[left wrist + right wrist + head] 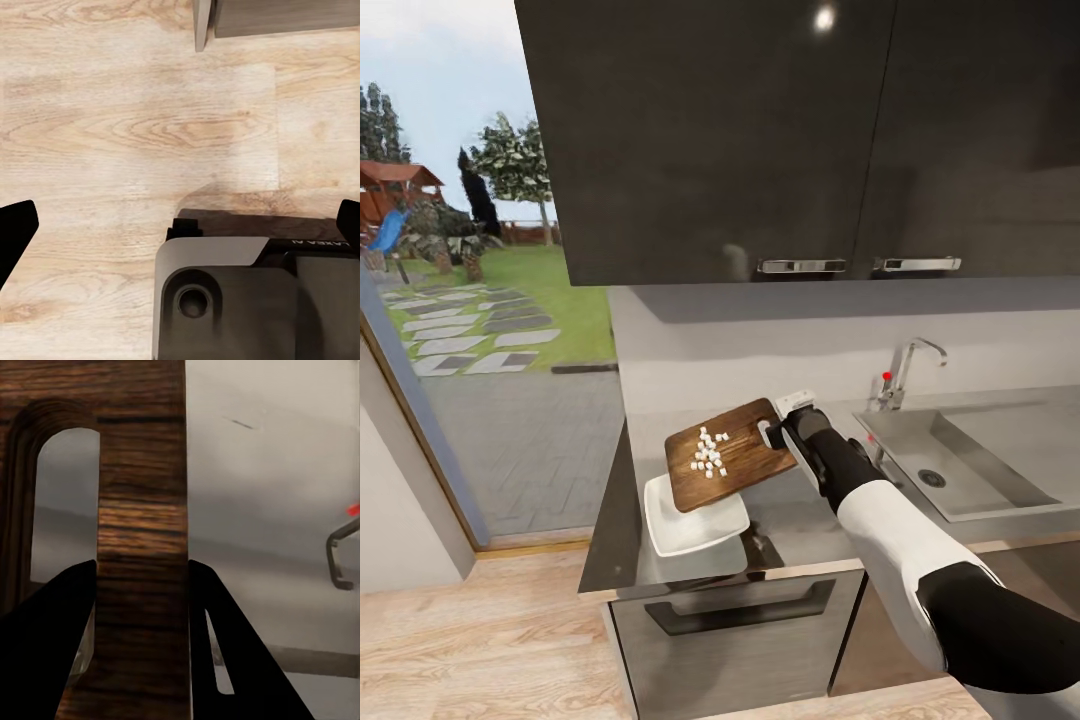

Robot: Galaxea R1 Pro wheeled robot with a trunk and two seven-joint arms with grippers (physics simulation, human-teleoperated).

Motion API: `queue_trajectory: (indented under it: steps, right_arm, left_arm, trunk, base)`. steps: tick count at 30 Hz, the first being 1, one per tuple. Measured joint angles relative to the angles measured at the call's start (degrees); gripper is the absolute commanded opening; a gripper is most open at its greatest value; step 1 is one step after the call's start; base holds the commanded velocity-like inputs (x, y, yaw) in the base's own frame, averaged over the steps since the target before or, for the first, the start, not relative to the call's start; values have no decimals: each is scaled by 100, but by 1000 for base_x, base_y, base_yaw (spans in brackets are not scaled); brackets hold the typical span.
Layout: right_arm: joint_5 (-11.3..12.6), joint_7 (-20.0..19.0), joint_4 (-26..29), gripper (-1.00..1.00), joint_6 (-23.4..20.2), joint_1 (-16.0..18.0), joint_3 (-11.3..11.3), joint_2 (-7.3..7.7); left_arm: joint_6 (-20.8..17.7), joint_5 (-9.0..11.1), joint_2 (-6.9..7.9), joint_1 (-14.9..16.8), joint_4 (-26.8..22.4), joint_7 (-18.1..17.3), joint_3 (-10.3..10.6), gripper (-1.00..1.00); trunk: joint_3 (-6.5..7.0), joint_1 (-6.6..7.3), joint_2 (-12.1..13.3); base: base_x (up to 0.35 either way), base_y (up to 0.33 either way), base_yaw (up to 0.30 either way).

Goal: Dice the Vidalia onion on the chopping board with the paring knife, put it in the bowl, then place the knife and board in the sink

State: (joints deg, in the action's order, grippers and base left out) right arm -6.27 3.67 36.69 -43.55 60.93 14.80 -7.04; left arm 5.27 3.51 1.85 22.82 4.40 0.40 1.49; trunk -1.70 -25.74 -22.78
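Head view: right gripper [772,432] has its fingers clamped on the handle end of the chopping board [730,455], held tilted over the white bowl [695,520] on the countertop [800,520], with the diced onion [708,452] on the board, so the tipping step looks unfinished. Knife and board remain to go into the sink [970,460]; no knife seen. Left fingers [16,229] spread wide over the floor [135,127].
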Motion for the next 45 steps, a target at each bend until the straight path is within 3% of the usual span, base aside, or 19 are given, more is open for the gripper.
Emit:
queue_trajectory:
  steps: [8, 13, 17, 34, 39, 45]
  right_arm:
    - [-46, 16, 181, -100, 1, 0, 8, 0]
    - [-536, -14, 195, -100, 35, 0, -3, -13]
    - [-667, -23, 196, -100, 117, 0, -5, -18]
    - [-745, -2, 195, -100, 287, -1, 25, -32]
    - [-915, 0, 195, -100, 293, -1, 152, -36]
    - [-947, 2, 196, -100, 296, -1, 176, -37]
  left_arm:
    - [0, 0, 1, 0, 0, 0, 0, 100]
    - [0, 0, 1, 0, 0, 0, 0, 100]
    - [0, 0, 1, 0, 0, 0, 0, 100]
    - [0, 0, 1, 0, 0, 0, 0, 100]
    - [0, 0, 1, 0, 0, 0, 0, 100]
    - [0, 0, 1, 0, 0, 0, 0, 100]
  trunk:
    - [0, 0, 0]
    - [0, 0, 0]
    - [0, 0, 0]
    - [0, 0, 0]
    - [0, 0, 0]
    - [0, 0, 0]
  base:
    - [0, 0, 0]
    - [0, 0, 0]
    - [0, 0, 0]
    - [0, 0, 0]
    - [0, 0, 0]
    - [0, 0, 0]
